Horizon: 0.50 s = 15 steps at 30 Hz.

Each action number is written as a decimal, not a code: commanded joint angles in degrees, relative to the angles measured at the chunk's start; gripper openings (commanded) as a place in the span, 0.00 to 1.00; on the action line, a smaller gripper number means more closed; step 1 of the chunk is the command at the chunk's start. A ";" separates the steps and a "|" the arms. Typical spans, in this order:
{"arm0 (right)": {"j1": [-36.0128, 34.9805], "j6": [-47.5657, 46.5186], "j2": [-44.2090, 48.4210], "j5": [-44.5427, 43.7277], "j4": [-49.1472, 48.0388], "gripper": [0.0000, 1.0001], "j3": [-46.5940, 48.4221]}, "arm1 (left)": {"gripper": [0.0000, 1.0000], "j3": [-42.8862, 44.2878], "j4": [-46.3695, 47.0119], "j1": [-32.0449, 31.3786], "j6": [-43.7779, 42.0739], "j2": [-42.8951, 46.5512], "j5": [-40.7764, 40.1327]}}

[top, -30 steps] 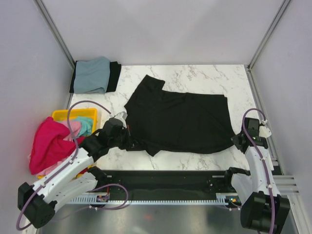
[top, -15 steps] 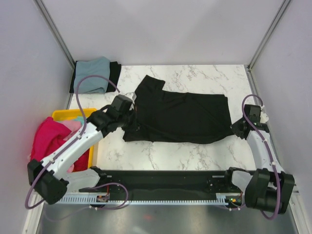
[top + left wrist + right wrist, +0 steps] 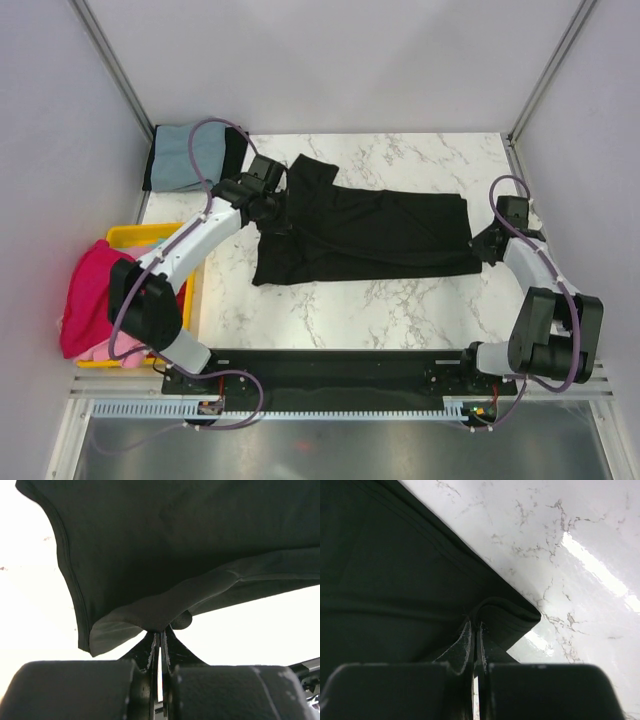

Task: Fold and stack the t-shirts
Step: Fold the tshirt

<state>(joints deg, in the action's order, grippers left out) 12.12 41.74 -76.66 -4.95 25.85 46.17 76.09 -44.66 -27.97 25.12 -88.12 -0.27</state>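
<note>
A large black t-shirt [image 3: 370, 232] lies across the middle of the marble table, its near half doubled back over the far half. My left gripper [image 3: 275, 208] is shut on the shirt's left edge, and the pinched cloth [image 3: 150, 616] rises in a hump above the fingertips. At the shirt's right corner my right gripper [image 3: 482, 247] is shut on a rolled fold of the hem [image 3: 507, 617]. A folded grey-blue t-shirt [image 3: 190, 155] rests on a folded black one [image 3: 234, 155] at the back left. Magenta [image 3: 88, 295] and pink [image 3: 100, 350] shirts are heaped at the yellow bin.
The yellow bin [image 3: 150, 236] stands at the left table edge, partly under the left arm. Grey walls and metal posts close in the table on three sides. A black rail [image 3: 330, 362] runs along the near edge between the arm bases.
Both grippers have carried the shirt's near edge away from me, toward the back, folding the lower half over the upper half. The left arm swung furthest, from near the bin to the shirt's back left.
</note>
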 commanded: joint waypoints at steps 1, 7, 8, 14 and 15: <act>0.01 -0.25 -2.69 -1.02 -3.17 0.00 1.73 | 0.02 4.06 -0.34 1.16 -3.68 -3.28 1.41; 0.10 0.19 -7.52 -2.17 -4.75 0.08 1.90 | 0.06 6.69 -0.60 2.21 -4.38 -9.34 2.03; 0.10 0.27 -8.32 -2.08 -5.10 0.09 2.25 | 0.07 7.05 -0.60 2.30 -4.38 -10.22 1.94; 0.18 1.59 -16.31 -1.99 -6.60 0.30 7.52 | 0.19 11.88 -2.18 5.37 -4.56 -17.61 2.03; 0.10 1.59 -17.37 -1.56 -6.34 0.39 8.83 | 0.23 13.80 -2.62 6.51 -4.56 -18.92 2.73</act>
<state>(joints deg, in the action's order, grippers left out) 12.12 42.41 -91.20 -5.93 22.20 49.74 84.82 -45.93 -24.01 22.98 -103.79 0.69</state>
